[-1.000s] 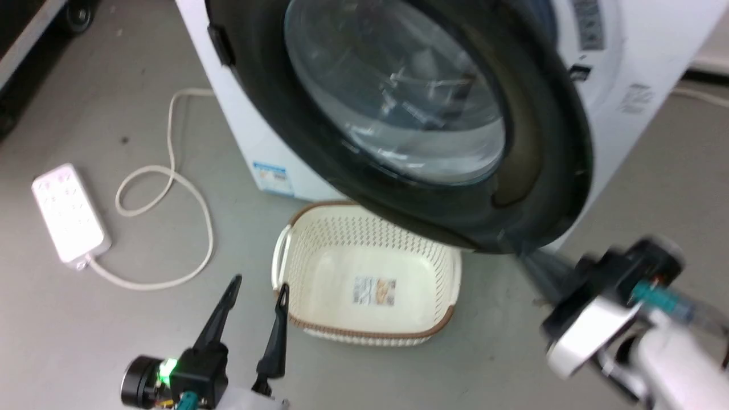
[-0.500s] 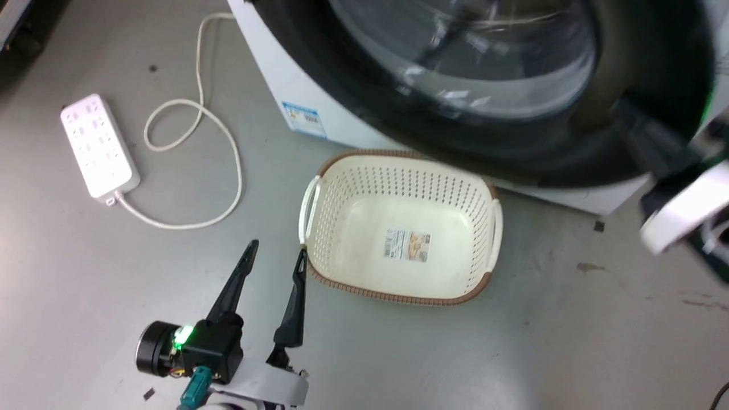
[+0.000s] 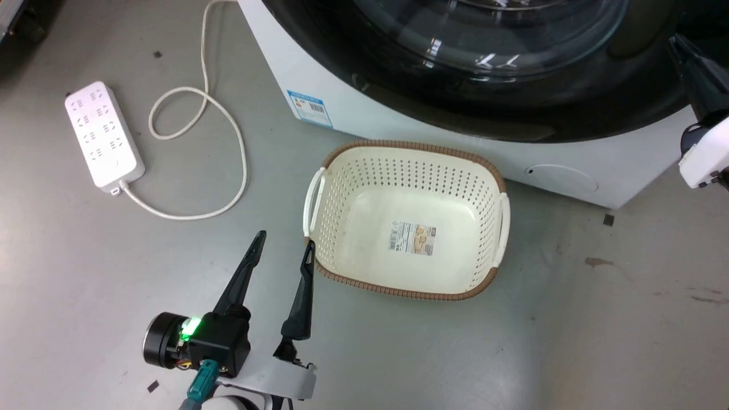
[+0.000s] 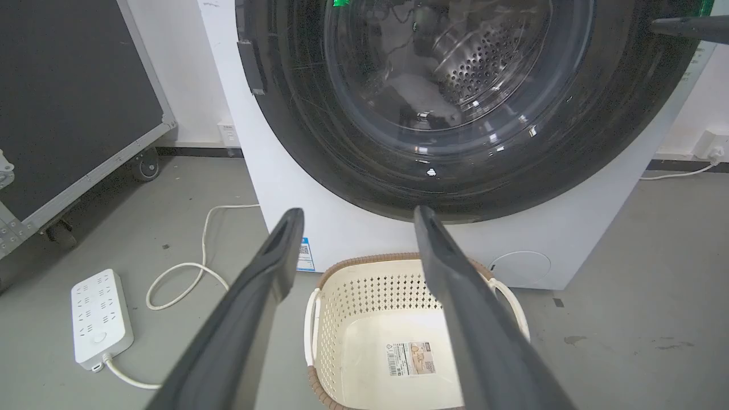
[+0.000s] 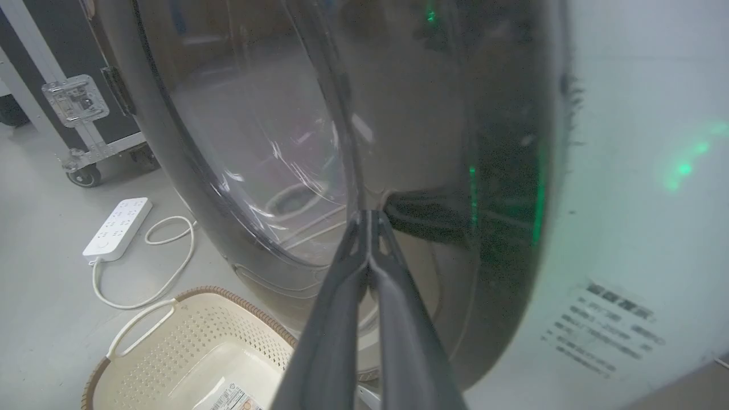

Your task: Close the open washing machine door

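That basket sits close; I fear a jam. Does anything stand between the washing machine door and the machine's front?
Nothing visible does. The cream basket sits on the floor below the washing machine door, which lies close against the washing machine; the shut right claw points at its rim.

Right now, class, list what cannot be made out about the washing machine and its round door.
Round black-rimmed glass door: whether latched; head view's top edge crops it.
Blue label sticker on the big white washing machine: print too small, head view.
Grey lettering: blurred, right wrist view.
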{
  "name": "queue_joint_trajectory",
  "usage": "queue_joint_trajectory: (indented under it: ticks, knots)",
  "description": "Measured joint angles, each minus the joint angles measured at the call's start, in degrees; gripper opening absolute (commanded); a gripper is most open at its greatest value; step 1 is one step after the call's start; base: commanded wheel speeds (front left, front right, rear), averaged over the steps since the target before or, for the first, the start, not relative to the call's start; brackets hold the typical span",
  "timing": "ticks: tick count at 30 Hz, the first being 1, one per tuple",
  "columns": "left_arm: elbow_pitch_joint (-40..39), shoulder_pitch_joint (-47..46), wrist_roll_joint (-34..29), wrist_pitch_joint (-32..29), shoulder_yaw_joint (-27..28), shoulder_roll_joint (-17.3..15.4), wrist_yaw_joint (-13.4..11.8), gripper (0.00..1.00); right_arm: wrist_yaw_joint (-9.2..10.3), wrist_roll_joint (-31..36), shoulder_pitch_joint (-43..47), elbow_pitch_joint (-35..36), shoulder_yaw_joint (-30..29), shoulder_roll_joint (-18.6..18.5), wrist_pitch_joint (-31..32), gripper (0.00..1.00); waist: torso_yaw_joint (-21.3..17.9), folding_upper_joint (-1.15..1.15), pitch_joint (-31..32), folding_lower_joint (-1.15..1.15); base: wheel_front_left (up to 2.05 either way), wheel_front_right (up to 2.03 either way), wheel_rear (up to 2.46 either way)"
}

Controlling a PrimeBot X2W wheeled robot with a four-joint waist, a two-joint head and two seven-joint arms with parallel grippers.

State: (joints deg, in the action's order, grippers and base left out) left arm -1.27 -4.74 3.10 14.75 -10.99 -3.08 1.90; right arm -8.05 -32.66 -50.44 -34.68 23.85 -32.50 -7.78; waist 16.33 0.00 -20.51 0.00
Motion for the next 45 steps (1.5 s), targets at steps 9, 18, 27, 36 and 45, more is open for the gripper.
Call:
queue_joint_trajectory:
  ticks: [9,18,27,36,45]
  knots:
    - [1.40,0.30,0.64,0.00,2.02,0.07,-0.20,1.00,0.51,-0.27,3.53,0.05,2.03,1.03,-5.04,1.00,-1.29,0.00,5.29,0.00,0.00,0.00,0.00]
    - [3.36,4.37,1.05,0.00,4.61,-0.10,0.34,1.00,0.52,5.35,19.16,9.22,-7.17,5.27,-6.94,1.00,-4.98,0.00,13.44,-0.02,0.00,0.00,0.00]
    - [4.55,6.59,1.71,0.00,5.67,-0.35,1.91,1.00,0.52,19.20,39.79,25.42,-24.50,20.40,-6.95,1.00,-10.79,0.00,18.69,-0.02,0.00,0.00,0.00]
    - [6.70,7.21,2.11,0.00,5.24,-0.26,2.66,1.00,0.52,27.50,52.50,31.37,-25.98,27.63,-6.09,1.00,-14.46,0.00,20.81,-0.01,0.00,0.00,0.00]
    - [8.20,7.36,2.54,-0.09,5.21,-0.20,2.80,0.00,0.52,28.16,54.62,31.52,-26.21,28.82,-5.93,0.00,-15.47,0.00,21.29,-0.01,0.00,0.00,0.00]
